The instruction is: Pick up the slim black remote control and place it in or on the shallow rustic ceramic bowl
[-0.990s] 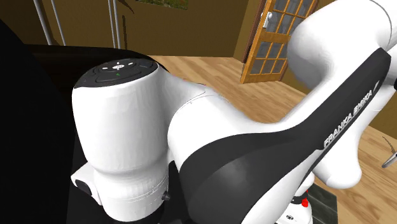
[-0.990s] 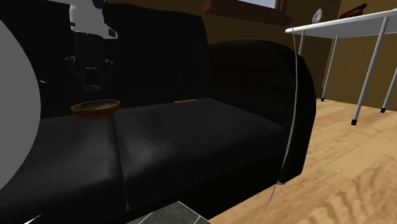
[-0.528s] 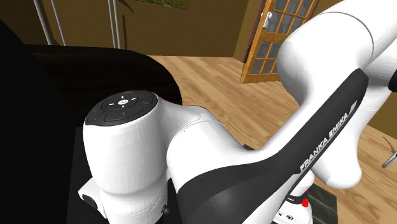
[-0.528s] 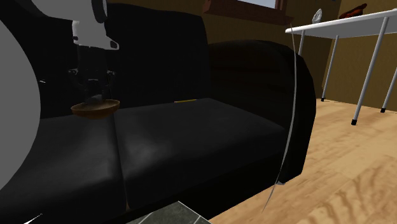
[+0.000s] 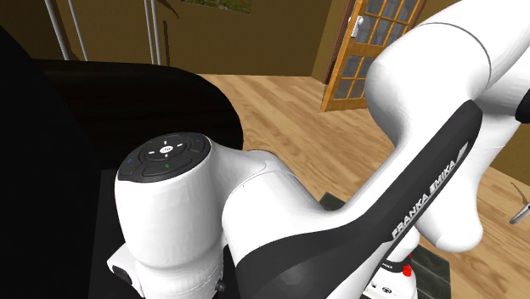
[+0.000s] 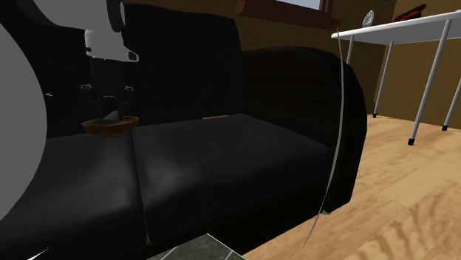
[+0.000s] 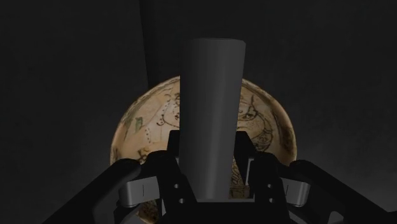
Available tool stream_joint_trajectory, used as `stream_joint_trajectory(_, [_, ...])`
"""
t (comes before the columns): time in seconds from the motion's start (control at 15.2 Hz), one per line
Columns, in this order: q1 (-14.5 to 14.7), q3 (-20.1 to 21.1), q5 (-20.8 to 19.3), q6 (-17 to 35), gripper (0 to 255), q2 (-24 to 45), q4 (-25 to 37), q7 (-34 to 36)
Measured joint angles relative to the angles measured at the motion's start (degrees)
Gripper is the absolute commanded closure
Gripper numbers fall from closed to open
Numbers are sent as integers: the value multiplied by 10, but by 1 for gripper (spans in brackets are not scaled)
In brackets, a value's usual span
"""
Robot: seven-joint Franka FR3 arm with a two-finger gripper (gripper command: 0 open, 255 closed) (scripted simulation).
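In the wrist view a slim dark remote (image 7: 210, 108) stands clasped between my gripper's (image 7: 210, 168) black fingers, pointing away from the hand. Right beneath it lies the shallow bowl (image 7: 270, 130), cream inside with faded brown and green markings. In the second exterior view the gripper (image 6: 108, 102) hangs straight down just above the brown bowl (image 6: 124, 122), which rests on a black sofa seat; the remote's lower end reaches the level of the bowl's rim. Whether it touches the bowl's inside I cannot tell.
The black sofa (image 6: 222, 148) has a tall armrest at the second exterior view's right. A white table (image 6: 399, 28) on thin legs stands beyond it on wooden floor. My white arm (image 5: 280, 212) blocks most of the shoulder view; a wooden glazed door (image 5: 361, 59) stands behind.
The gripper has come down with the remote, from well above the bowl to just over its rim. In the shoulder view the arm's joint has sunk lower.
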Motion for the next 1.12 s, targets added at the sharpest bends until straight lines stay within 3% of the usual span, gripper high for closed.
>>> stream_joint_trajectory(0.07, [0,0,0,0,0,0,0,0])
stream_joint_trajectory(0.46, [0,0,0,0,0,0,0,0])
stream_joint_trajectory(0.79, [-5,-2,7,-59,0,-24,37,-6])
stream_joint_trajectory(1.12, [-5,-2,9,-70,0,-29,42,-7])
